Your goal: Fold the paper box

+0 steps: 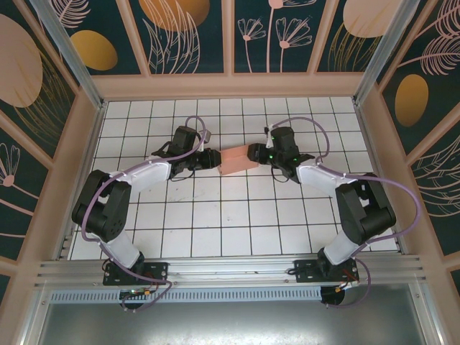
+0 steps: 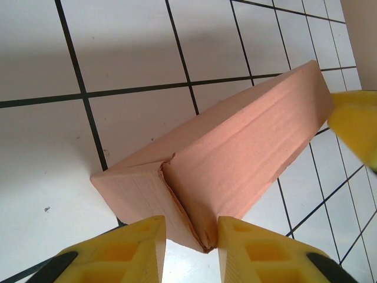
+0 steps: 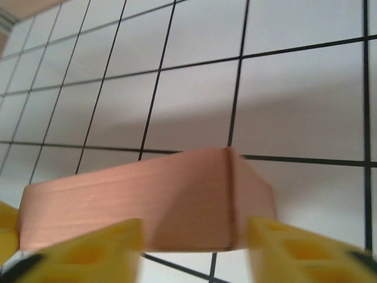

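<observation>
The paper box (image 1: 237,159) is lying folded up between the two tools, its short ends facing one tool each, and it is resting on the white tiled surface (image 1: 215,230).

The left tool (image 1: 215,159) is reaching in from the box's left end. In the left wrist view the box (image 2: 235,153) is stretching away from the left tool (image 2: 191,247) straight ahead and to the right. Its near corner seam is sitting between the two jaws, which are standing close together with a small gap still open between them.

The right tool (image 1: 253,153) is meeting the box's opposite end. In the right wrist view the box (image 3: 147,200) is lying just ahead of the right tool (image 3: 194,253), running off to the left. The jaws are standing wide apart, straddling the near end of the box. I cannot tell whether they are pressing on the cardboard or only flanking it.
</observation>
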You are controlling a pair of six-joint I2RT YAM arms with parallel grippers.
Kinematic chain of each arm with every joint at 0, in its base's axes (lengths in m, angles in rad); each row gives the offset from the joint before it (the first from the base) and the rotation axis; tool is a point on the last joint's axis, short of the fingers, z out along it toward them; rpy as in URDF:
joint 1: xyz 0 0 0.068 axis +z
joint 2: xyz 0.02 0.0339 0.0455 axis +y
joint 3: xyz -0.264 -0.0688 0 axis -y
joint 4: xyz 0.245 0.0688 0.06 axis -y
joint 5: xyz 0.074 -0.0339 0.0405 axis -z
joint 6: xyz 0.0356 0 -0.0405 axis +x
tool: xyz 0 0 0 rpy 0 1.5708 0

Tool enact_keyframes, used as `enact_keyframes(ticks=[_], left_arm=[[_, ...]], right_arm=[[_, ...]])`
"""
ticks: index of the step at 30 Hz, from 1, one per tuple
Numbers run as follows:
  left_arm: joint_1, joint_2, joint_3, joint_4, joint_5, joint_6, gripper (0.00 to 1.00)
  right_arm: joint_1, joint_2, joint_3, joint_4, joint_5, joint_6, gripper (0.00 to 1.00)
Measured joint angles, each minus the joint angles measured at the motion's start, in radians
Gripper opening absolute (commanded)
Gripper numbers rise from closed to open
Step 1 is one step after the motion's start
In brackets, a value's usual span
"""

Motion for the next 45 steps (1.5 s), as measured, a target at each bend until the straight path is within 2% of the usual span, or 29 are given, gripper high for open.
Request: enact_keyframes(ticks=[5, 6, 8, 10, 15, 16, 17, 19, 24, 29, 33, 36, 41, 45], left_arm=[[0.0, 0.001, 0.0, 0.002, 0.0, 0.0, 0.28], [0.0, 0.001, 0.0, 0.002, 0.0, 0.0, 0.28], [0.0, 0.001, 0.0, 0.002, 0.0, 0.0, 0.28], [0.0, 0.001, 0.0, 0.002, -0.001, 0.001, 0.28], [0.001, 0.0, 0.0, 0.001, -0.005, 0.006, 0.29], [0.001, 0.0, 0.0, 0.0, -0.005, 0.008, 0.3], [0.001, -0.003, -0.001, -0.002, -0.005, 0.01, 0.32], [0.001, -0.006, -0.004, -0.007, -0.008, 0.016, 0.35], [0.001, -0.021, -0.005, -0.034, -0.026, 0.037, 0.48], [0.001, -0.042, 0.002, -0.059, -0.031, 0.069, 0.66], [0.001, -0.055, 0.049, -0.058, -0.04, 0.136, 0.75], [0.001, -0.055, 0.097, -0.05, -0.052, 0.237, 0.76], [-0.004, -0.05, 0.14, -0.029, -0.02, 0.494, 0.8], [-0.036, 0.013, 0.232, -0.06, -0.016, 0.683, 0.78]], right_arm=[[0.057, 0.057, 0.084, -0.05, 0.07, -0.062, 0.88], [0.061, 0.075, 0.095, -0.051, 0.082, -0.069, 0.92], [0.071, 0.102, 0.102, -0.053, 0.1, -0.08, 0.92], [0.075, 0.114, 0.108, -0.043, 0.106, -0.081, 0.86], [0.064, 0.114, 0.109, -0.04, 0.106, -0.064, 0.46], [0.06, 0.112, 0.109, -0.039, 0.107, -0.053, 0.4], [0.054, 0.106, 0.108, -0.037, 0.106, -0.045, 0.37], [0.048, 0.095, 0.105, -0.034, 0.105, -0.038, 0.4], [0.048, 0.071, 0.084, -0.037, 0.102, -0.043, 0.66], [0.038, 0.021, 0.039, -0.038, 0.069, -0.044, 0.78], [0.003, -0.047, -0.013, 0.003, 0.05, -0.031, 0.81], [-0.029, -0.095, -0.052, 0.04, 0.046, -0.02, 0.81], [-0.085, -0.156, -0.118, 0.066, 0.03, -0.011, 0.81], [-0.115, -0.196, -0.158, 0.064, 0.024, -0.004, 0.81]])
